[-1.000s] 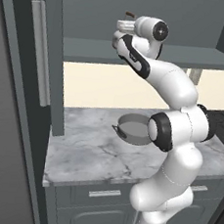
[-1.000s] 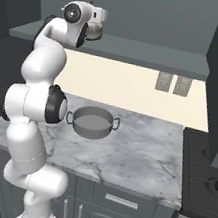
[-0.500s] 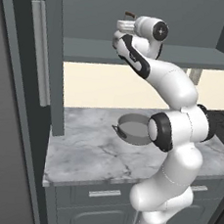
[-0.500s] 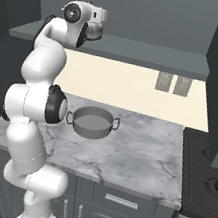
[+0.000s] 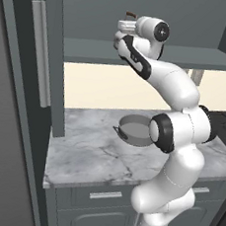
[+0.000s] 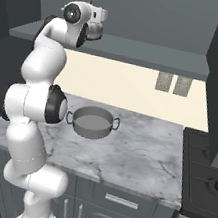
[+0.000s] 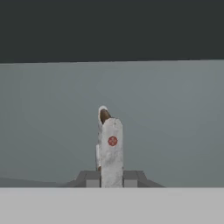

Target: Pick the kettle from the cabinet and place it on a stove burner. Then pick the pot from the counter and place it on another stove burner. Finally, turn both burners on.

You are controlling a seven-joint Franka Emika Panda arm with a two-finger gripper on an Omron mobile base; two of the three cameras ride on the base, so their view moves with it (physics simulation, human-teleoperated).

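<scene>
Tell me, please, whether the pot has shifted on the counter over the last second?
No. The pot sits at the same spot on the marble counter, level with the arm's elbow joint in both base views.

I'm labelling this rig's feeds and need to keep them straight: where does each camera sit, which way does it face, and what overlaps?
Left base view: behind the arm's left, facing the counter and cabinet; arm at right.
Right base view: behind its right, facing counter and cooktop; arm at left.
Hand view: on the hand, facing into the cabinet; fingertips flank the kettle.
Both base views share the pot and gripper.
</scene>
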